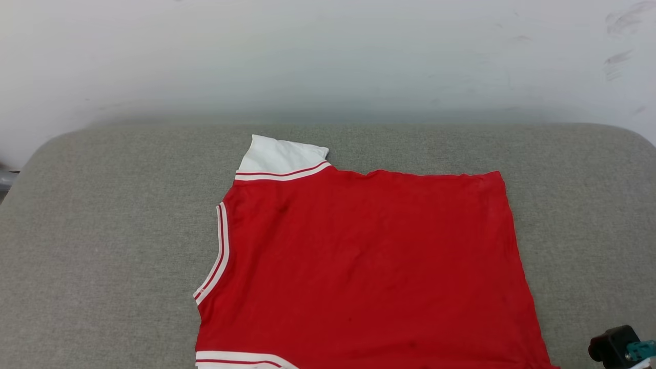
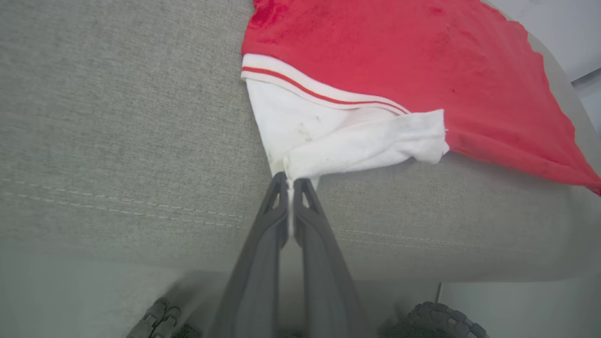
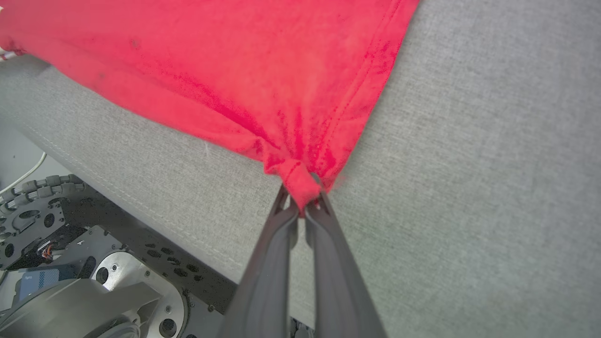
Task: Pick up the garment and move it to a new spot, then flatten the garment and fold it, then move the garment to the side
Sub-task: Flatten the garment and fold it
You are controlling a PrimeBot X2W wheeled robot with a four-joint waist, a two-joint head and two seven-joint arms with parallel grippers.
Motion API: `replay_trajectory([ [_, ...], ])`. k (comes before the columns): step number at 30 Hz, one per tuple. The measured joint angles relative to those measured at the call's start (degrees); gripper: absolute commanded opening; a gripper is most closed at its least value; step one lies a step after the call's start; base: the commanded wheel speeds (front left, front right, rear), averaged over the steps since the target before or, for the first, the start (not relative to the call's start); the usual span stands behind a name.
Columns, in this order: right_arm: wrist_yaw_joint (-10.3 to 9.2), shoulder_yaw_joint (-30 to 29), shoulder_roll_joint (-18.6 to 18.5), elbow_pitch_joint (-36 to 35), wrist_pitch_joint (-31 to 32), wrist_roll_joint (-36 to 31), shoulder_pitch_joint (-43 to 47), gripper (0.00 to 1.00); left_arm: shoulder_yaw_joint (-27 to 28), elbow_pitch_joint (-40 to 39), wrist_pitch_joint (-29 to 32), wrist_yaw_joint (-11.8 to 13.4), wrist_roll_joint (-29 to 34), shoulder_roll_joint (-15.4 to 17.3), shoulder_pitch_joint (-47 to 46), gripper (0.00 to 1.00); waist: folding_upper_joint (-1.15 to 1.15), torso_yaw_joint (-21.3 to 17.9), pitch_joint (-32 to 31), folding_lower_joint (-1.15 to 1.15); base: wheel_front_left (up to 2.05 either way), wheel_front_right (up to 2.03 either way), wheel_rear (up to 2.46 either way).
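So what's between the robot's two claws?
The garment: the left claw pinches its white sleeve in the left wrist view, the right claw its red bottom corner in the right wrist view.

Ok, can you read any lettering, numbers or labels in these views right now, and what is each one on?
On the garment: no lettering or numbers show on the plain red side that faces up.
On the blue label on the robot's base: pale marks, too small and blurred to read.
No other text can be read.
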Motion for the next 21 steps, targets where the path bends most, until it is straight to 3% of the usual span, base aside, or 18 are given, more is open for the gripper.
replay_trajectory([
  [6, 0.00, -4.0, 2.5, -2.6, 1.9, -1.6, 0.3, 0.00, -0.6, 1.2, 0.2, -1.7, 2.5, 0.7, -6.4, 0.00, 0.00, 0.2, 0.7, 0.01, 0.00, 0.00, 0.00],
  [13, 0.00, -7.3, 4.2, -5.0, 3.4, -3.1, -1.7, 0.00, 0.0, 3.1, 1.8, -3.6, 5.0, 3.9, -15.0, 0.00, 0.00, -0.5, 2.0, 0.01, 0.00, 0.00, 0.00],
  [21, 0.00, -8.9, 6.0, -5.7, 5.0, -3.0, -6.6, 0.00, -0.8, 6.3, 6.1, -7.7, 7.9, 6.5, -29.3, 0.00, 0.00, -1.7, 6.1, 0.02, 0.00, 0.00, 0.00],
])
